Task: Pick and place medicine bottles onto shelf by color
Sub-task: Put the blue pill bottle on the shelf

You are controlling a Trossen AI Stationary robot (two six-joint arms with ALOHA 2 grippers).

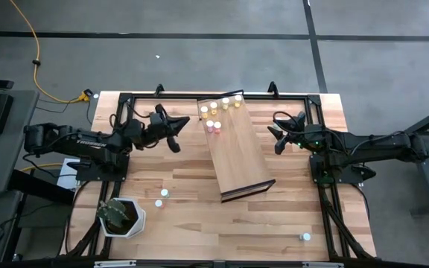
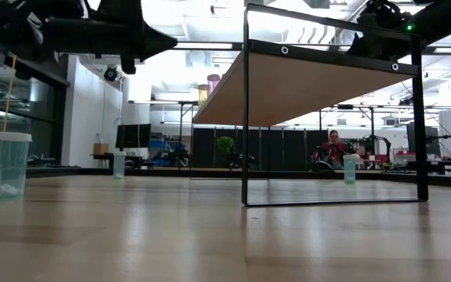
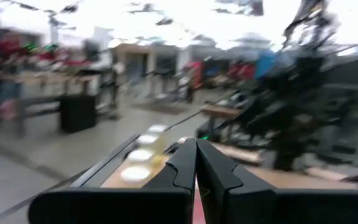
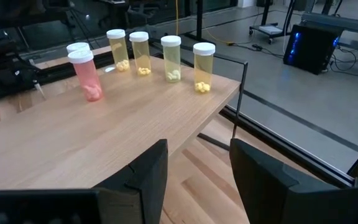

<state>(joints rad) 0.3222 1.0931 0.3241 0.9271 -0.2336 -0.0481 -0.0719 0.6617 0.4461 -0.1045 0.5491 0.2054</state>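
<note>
Risk is judged greatest at the shelf: four yellow bottles and two pink bottles stand at its far end, and a knock could topple them. At least four bottles remain on the worktop. Left hand is pressed together, nothing visibly held; right hand stands apart, empty.

Two black jointed arms are seen; the right arm is dotted with green lights; blunt black fingers are shown.

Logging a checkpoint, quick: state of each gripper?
Left gripper: fingers shut, holding nothing visible.
Right gripper: fingers open, empty.
</note>
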